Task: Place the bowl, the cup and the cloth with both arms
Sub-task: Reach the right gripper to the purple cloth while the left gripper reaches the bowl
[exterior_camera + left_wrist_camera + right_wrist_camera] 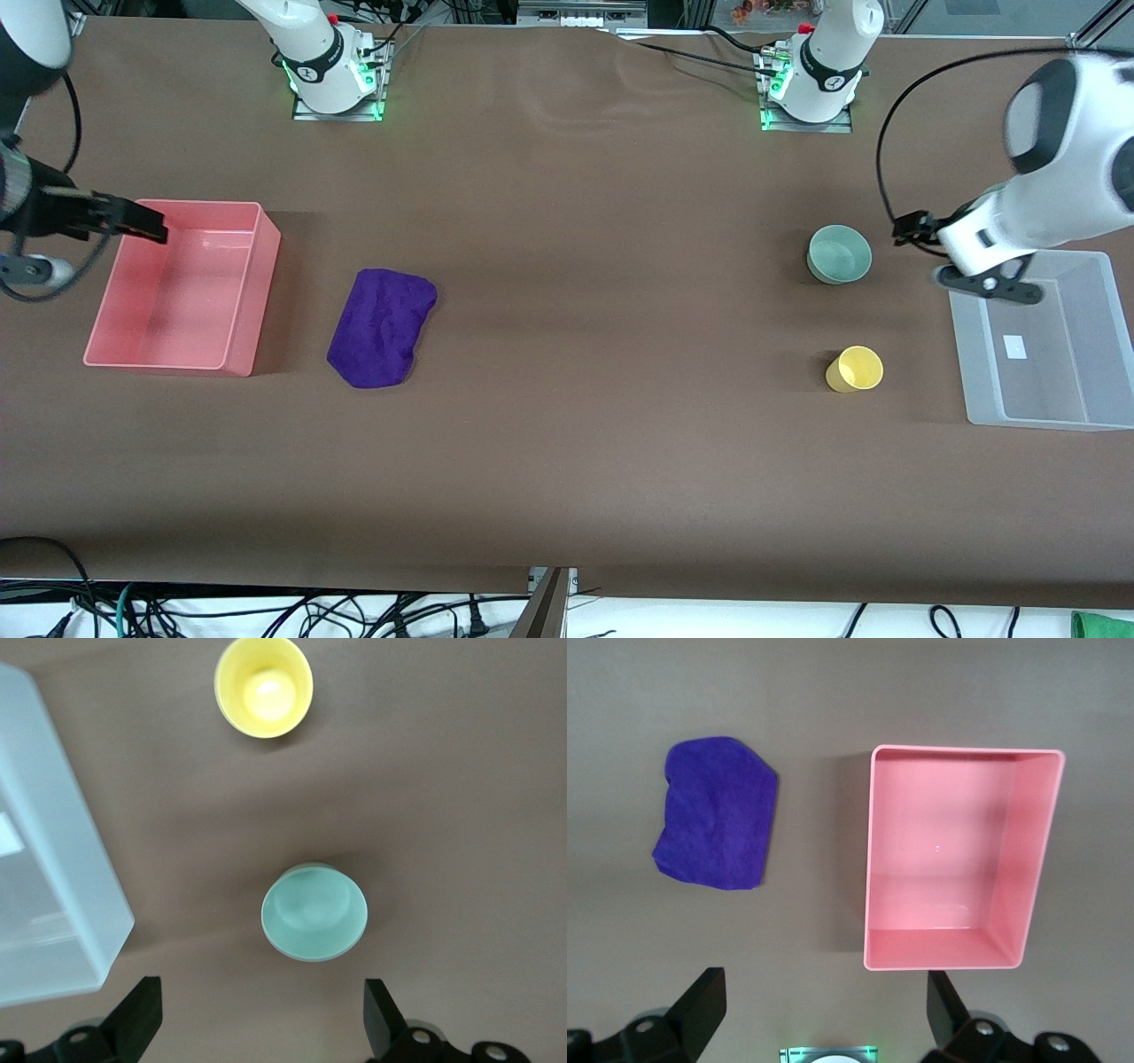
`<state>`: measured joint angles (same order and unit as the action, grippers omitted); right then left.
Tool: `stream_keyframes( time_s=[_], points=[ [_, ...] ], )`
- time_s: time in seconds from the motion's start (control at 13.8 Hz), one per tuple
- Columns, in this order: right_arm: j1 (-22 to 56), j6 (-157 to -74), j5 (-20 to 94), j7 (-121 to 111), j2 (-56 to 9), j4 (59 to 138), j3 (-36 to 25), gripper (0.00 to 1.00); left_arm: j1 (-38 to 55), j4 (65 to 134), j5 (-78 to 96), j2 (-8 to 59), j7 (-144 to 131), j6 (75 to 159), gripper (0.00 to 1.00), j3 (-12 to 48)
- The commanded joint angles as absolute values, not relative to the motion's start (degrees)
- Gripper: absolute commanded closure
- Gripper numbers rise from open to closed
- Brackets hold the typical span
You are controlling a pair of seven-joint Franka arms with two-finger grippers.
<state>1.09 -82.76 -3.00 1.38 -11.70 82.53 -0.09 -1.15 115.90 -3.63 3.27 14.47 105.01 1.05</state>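
Starting out, with nothing placed: bowl, cup and cloth all lie on the tabletop, both bins empty. My left end effector hangs spread above the bowl, my right end effector spread over the pink bin.

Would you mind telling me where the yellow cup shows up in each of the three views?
Front view: the cup stands on the table, nearer the camera than the bowl.
Left wrist view: the cup at the upper edge.
Right wrist view: not in it.
Shared landmark: the bowl, beside the clear bin.
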Motion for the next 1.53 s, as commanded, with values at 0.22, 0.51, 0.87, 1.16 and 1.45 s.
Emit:
stream_keyframes(
  time_s=[0.22, 0.51, 0.87, 1.16, 1.45],
  points=[
    [1.9, -93.3, -0.2, 1.6, -15.7, 91.5, 0.1, 0.00, -1.3, 134.7, -6.1, 5.1, 29.8, 128.2, 0.00, 1.3],
    [2.5, -110.0, 0.2, 5.2, -16.8, 103.9, 1.3, 0.00, -4.7, 135.3, -8.9, 11.6, 39.6, 138.4, 0.00, 1.4],
    [6.2, -120.3, 0.1, 16.6, -21.4, 109.8, 4.5, 0.00, -6.9, 139.0, -8.9, 13.0, 45.7, 142.6, 0.41, 1.8],
    [7.6, -132.8, 0.1, 19.0, -23.8, 116.7, 4.7, 0.00, -6.9, 141.1, -8.2, 13.2, 45.7, 144.7, 0.57, 1.8],
    [10.1, -139.4, 0.1, 20.3, -27.7, 117.3, 5.7, 0.00, -6.9, 141.2, -8.2, 13.2, 45.8, 145.3, 1.00, 1.9]
  ],
)
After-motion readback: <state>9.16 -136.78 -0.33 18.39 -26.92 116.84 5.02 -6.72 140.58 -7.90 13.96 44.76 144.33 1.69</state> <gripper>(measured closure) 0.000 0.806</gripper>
